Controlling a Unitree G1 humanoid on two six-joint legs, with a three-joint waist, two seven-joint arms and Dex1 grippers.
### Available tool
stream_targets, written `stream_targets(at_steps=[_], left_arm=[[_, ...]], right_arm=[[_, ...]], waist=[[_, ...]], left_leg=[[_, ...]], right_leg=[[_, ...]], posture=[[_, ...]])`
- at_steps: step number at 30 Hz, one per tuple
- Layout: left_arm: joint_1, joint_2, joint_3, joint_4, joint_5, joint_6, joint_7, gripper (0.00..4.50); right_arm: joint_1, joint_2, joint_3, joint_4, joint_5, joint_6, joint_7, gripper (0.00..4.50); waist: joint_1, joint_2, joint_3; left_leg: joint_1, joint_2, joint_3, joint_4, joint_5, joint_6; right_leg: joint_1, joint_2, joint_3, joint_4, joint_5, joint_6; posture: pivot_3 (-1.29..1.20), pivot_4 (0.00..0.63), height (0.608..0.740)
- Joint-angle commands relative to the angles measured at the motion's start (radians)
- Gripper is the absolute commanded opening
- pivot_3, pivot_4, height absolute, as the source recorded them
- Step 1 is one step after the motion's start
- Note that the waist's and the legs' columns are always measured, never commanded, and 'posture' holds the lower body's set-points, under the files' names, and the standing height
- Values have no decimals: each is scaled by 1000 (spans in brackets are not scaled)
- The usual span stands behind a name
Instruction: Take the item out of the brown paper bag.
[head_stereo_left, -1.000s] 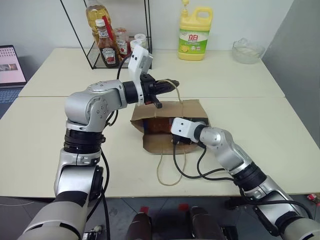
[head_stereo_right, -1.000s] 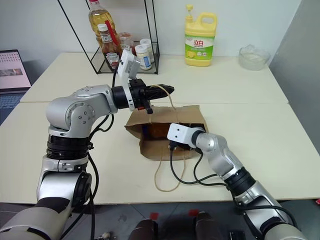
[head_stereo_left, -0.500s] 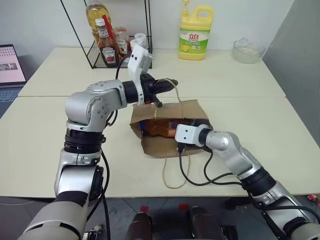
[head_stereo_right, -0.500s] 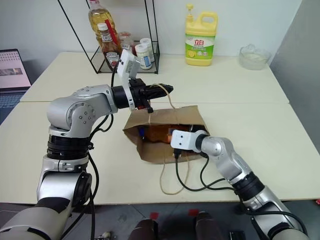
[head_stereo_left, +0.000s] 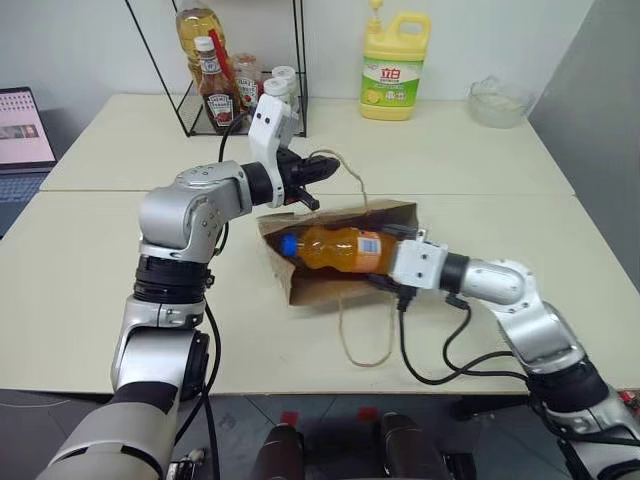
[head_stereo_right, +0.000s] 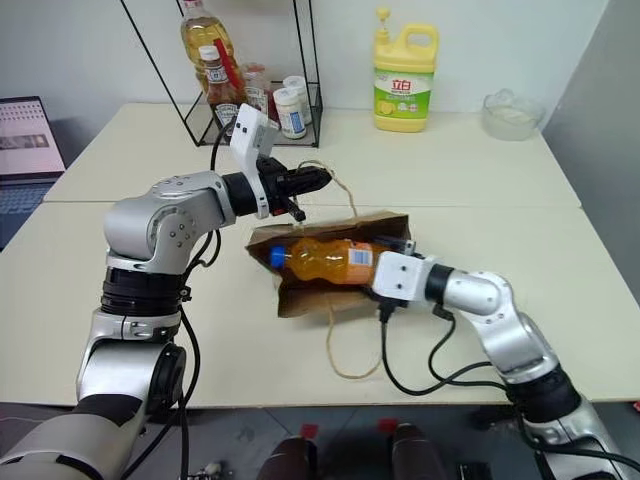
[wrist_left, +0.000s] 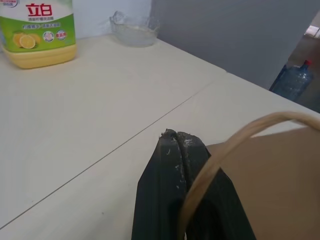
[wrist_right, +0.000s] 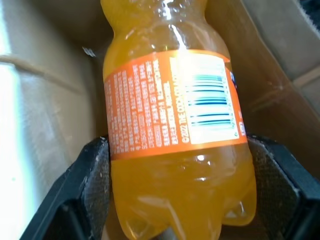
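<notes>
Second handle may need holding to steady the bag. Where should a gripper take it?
Grip the free handle at the outer end of its loop, coming from the near table edge: it lies flat, trailing from the brown paper bag toward the robot.

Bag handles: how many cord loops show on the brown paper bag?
2: one handle raised, pinched in the shut left hand; the other handle lies flat on the table before the brown paper bag.

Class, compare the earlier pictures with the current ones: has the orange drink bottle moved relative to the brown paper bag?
Yes. The orange drink bottle, gripped by the right gripper, has come up inside the brown paper bag, whose walls are still around it.
</notes>
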Motion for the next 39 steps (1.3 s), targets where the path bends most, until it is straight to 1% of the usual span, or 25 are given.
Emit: stream_targets(at_steps=[1,5,9,12,15,18,21,23,26,30,32,34,36,39], left_arm=[[-26,4,5,-9,14,-30,0,0],[-24,7,7,6,31,-42,0,0],[-23,5,9,8,34,-44,-4,0],[-25,3,9,10,36,-46,-5,0],[-27,2,8,12,39,-49,-5,0],[-28,2,9,12,42,-51,-2,0],[-27,4,9,13,46,-54,0,0],[-26,4,9,8,47,-53,1,0],[-24,4,8,0,49,-52,3,0],[-21,3,8,-3,51,-55,4,0],[-21,1,10,-4,52,-56,6,0],[-19,1,11,-4,52,-58,9,0],[-16,3,13,-6,51,-58,10,0],[-9,13,22,-7,52,-58,12,0]], right_arm=[[24,0,-133,-122,108,-39,-26,3376],[85,-1,-232,-178,132,-94,-73,3376],[124,4,-303,-202,114,-89,-139,3376],[113,6,-343,-183,94,-13,-204,3376],[100,17,-369,-140,89,152,-274,3376],[101,9,-373,-105,91,324,-308,3376],[96,-19,-349,-67,99,517,-303,3376],[81,-56,-319,-41,106,625,-268,3376],[45,-117,-273,-3,114,691,-208,3376],[3,-188,-208,53,104,707,-144,3376],[-12,-208,-182,83,98,682,-120,4095],[-16,-211,-171,113,96,667,-112,4486],[-12,-213,-172,132,86,631,-117,4486],[-6,-196,-209,106,122,612,-110,4486]], waist=[[0,0,0],[1,0,0],[1,0,0],[0,0,0],[1,0,0],[2,0,0],[1,1,0],[1,1,1],[-1,2,1],[-2,2,1],[-1,2,1],[-1,2,1],[0,2,1],[0,2,1]], left_leg=[[0,0,0,0,0,0],[0,0,0,0,0,0],[0,0,0,0,0,0],[0,0,0,0,0,0],[1,0,0,0,0,0],[1,0,0,0,0,0],[0,0,1,0,0,0],[0,0,1,0,0,0],[0,0,1,0,0,0],[0,0,1,0,0,0],[0,0,1,0,0,0],[0,0,1,0,0,0],[0,0,1,0,0,0],[0,0,1,0,0,0]], right_leg=[[0,0,0,0,0,0],[0,0,0,0,0,0],[0,0,0,0,0,0],[0,0,1,0,0,0],[0,0,1,1,0,0],[0,0,1,1,0,0],[0,0,1,1,0,0],[0,0,1,1,0,0],[0,0,1,0,0,0],[0,0,1,0,0,0],[0,0,1,0,0,0],[0,0,1,0,0,0],[0,0,1,0,0,0],[0,0,1,0,0,0]], posture=[[0,150,740],[0,150,740],[0,150,740],[0,150,740],[0,150,740],[0,150,740],[0,150,740],[0,150,740],[0,150,740],[0,150,740],[0,150,740],[0,150,740],[0,150,740],[0,150,740]])
